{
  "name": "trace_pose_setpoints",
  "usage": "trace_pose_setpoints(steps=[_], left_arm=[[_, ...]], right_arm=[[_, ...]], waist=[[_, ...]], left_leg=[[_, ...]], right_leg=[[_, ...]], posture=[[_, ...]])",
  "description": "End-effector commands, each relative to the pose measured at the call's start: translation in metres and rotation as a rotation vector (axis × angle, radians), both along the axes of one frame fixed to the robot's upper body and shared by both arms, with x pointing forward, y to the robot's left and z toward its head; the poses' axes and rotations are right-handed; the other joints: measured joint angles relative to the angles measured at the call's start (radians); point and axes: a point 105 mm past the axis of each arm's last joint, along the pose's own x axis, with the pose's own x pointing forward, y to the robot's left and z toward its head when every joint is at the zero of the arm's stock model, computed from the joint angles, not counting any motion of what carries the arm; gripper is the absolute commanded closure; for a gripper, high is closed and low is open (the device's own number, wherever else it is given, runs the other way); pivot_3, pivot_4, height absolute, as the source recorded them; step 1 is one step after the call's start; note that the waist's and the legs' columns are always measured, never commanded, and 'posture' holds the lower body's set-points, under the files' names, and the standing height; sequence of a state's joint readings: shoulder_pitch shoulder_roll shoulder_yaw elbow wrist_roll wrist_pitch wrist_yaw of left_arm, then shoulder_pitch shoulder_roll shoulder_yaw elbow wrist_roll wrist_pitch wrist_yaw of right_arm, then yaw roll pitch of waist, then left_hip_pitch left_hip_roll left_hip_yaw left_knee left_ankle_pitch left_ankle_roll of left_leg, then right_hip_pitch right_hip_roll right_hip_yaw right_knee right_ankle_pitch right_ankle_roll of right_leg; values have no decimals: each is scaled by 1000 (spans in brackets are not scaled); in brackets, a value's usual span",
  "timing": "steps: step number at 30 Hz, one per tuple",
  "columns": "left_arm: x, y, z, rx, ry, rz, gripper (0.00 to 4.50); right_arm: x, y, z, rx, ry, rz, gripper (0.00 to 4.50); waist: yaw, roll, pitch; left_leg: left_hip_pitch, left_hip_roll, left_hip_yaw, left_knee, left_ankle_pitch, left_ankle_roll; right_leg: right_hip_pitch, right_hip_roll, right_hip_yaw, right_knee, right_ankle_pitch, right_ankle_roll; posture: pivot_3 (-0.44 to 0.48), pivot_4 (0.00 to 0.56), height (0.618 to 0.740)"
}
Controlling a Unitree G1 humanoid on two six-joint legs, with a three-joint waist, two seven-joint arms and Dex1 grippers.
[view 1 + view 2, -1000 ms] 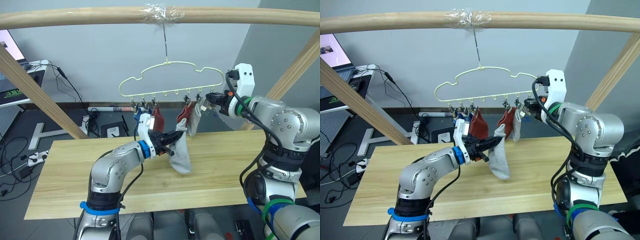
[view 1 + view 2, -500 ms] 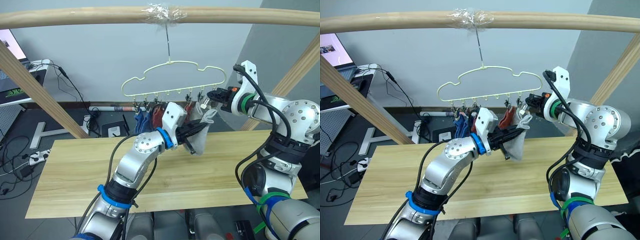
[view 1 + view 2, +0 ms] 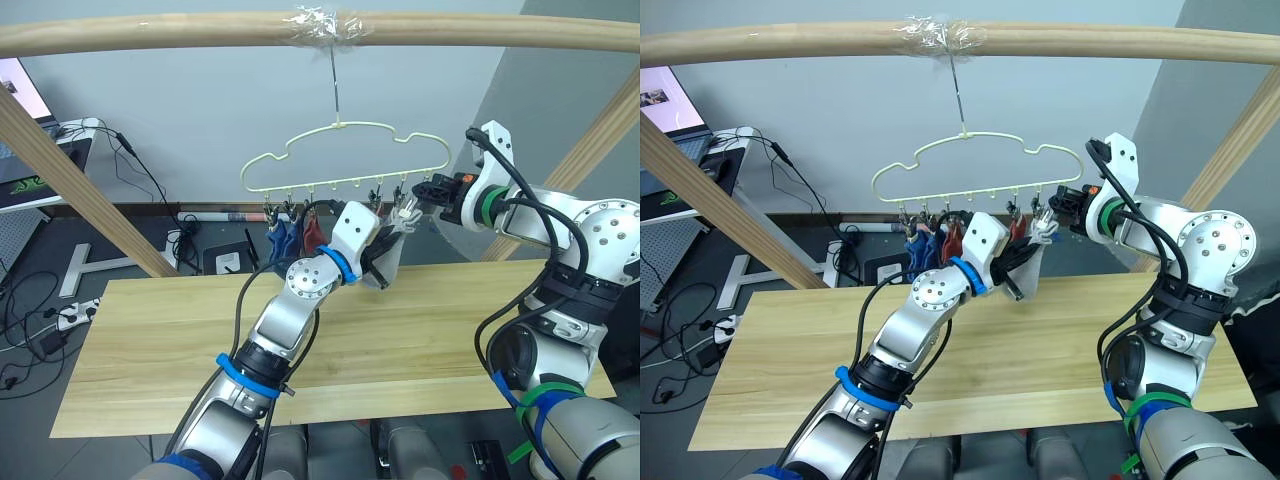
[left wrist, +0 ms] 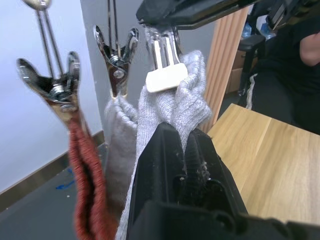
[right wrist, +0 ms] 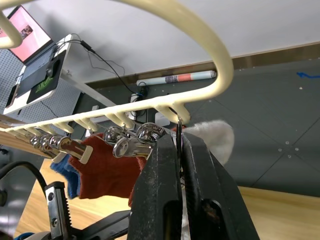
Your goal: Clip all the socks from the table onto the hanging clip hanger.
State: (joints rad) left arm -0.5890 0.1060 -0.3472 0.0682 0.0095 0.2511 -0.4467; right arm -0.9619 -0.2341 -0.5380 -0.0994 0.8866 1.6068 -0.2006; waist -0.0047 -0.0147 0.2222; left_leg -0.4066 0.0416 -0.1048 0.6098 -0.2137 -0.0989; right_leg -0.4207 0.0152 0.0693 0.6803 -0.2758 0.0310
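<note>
**Last grey sock at the end clip**

The light grey sock (image 4: 172, 107) is raised to the right end of the clip hanger (image 3: 340, 160), its cuff bunched directly under a metal clip with a white tab (image 4: 161, 65). The left hand (image 4: 182, 150) is clenched on the knit just below that cuff.

Handling, as judged: the sock is soft, light and limp. It folds under its own weight and will not present an edge unaided. The best hold is close under the cuff, so a short stiffened fold reaches the clip's mouth. It is not fragile and not slippery.

The right hand (image 5: 179, 150) is pinched shut on the thin metal of the end clip, just below the hanger's curved wire end.

Count on the hanger, so far as the views allow: two blue socks (image 3: 281, 235) at the left end, red socks (image 3: 314, 230) beside them with two visible in the right wrist view, and one further grey sock (image 4: 117, 145) hanging beside the held one. The hanger has a row of metal clips; an exact count is uncertain.

The table (image 3: 140, 340) carries no socks.

The hanger's hook hangs from a round wooden pole (image 3: 150, 32).
</note>
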Motion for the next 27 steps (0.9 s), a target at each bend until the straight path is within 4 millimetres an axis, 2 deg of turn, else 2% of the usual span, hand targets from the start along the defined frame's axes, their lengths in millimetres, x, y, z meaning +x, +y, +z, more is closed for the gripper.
trace_pose_setpoints(steps=[1,3,7,13,16,22,27], left_arm=[[-4,-5,15,-26,-61,-19,4496],[-5,-5,16,-27,-61,-21,4500],[-6,-7,18,-45,-46,-34,4500],[-7,-17,21,-234,192,-51,4500],[-7,-21,20,-299,291,-67,4500],[-7,-21,12,-319,360,-108,2743],[-2,-5,-1,-284,373,-101,1176]], right_arm=[[-3,-3,12,15,-34,3,4244],[-3,-3,12,23,-31,6,3688],[-3,-4,16,44,-36,9,2181],[-5,-11,28,33,-93,-29,43],[-9,-17,32,-27,-142,-53,43],[-21,-22,26,-156,-248,-67,0],[-34,-26,8,-187,-282,-82,0]], waist=[[0,0,0],[0,0,0],[-1,0,0],[-1,0,0],[-2,0,0],[-9,0,0],[-20,0,0]], left_leg=[[0,0,0,0,0,0],[0,0,0,0,0,0],[0,0,0,0,0,0],[-1,0,0,0,0,0],[-1,0,-1,0,0,0],[-1,0,-1,0,0,0],[0,0,-1,1,0,0]], right_leg=[[0,0,0,0,0,0],[0,0,0,0,0,0],[0,0,0,0,0,0],[0,0,0,0,0,0],[0,0,-1,0,0,0],[0,0,-1,0,0,0],[0,0,-1,0,0,0]], posture=[[60,188,740],[59,189,740],[60,189,740],[60,189,740],[47,189,740],[36,190,740],[37,189,740]])
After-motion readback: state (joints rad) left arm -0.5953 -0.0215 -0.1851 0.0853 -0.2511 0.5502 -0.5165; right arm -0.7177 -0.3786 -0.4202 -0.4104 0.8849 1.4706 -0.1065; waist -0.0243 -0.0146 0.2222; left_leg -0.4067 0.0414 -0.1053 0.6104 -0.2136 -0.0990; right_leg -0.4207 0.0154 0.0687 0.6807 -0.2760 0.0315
